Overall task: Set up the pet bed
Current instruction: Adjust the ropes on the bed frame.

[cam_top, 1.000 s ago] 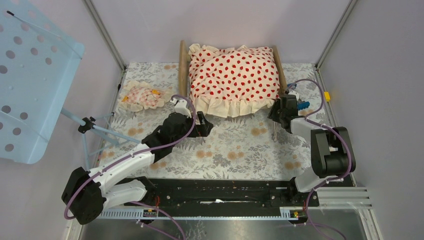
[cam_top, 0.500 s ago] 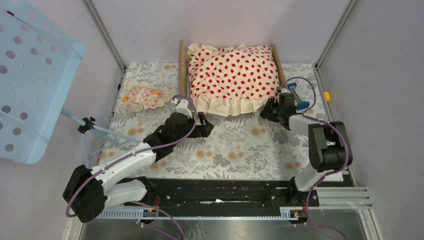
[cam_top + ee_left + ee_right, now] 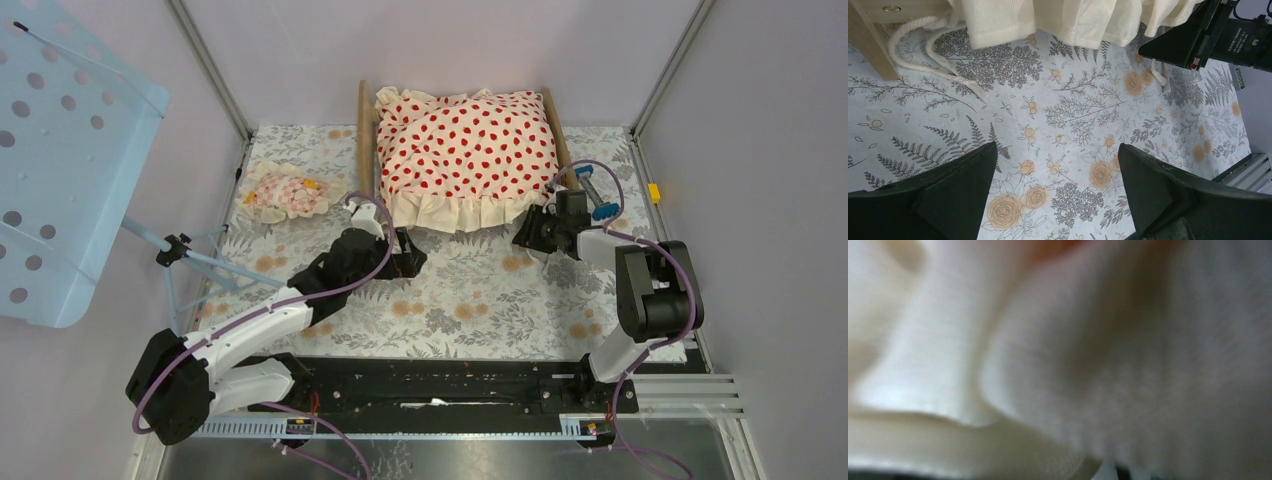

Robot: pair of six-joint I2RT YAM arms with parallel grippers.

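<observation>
From above, the pet bed [image 3: 366, 140] sits at the top middle of the desk [image 3: 470, 300] under the red-dotted blanket [image 3: 465, 145]; only the left wrist view shows a white rope [image 3: 923, 55] by the bed's wooden leg [image 3: 870, 42], and the right wrist view is all blurry cream cloth [image 3: 998, 365]. The left pincer [image 3: 404, 254] is spread wide below the blanket's lower left corner, holding nothing. The right pincer [image 3: 527, 233] is at the blanket's lower right frill, but I cannot tell if it is clamped.
</observation>
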